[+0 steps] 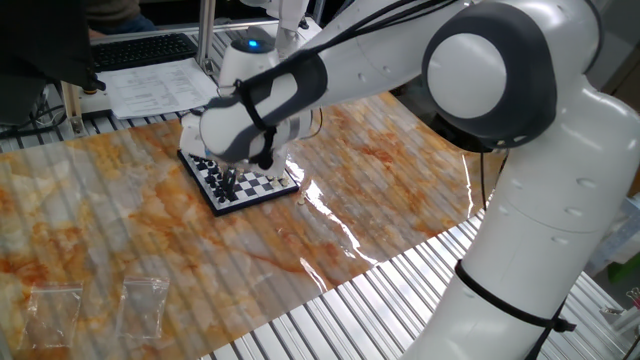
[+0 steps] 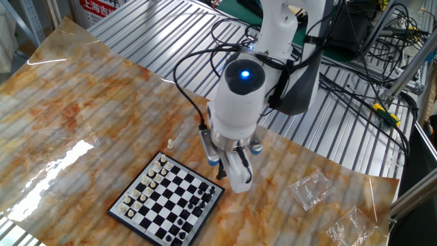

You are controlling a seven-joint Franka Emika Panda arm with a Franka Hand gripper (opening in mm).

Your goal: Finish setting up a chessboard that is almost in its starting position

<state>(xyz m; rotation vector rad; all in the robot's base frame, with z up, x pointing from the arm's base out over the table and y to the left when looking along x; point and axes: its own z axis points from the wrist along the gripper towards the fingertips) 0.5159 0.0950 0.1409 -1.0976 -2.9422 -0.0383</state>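
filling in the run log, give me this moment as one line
phase: approach | gripper: above chessboard edge, probably holding something thin, jaw closed | stray cream piece: on mat beside board, untouched
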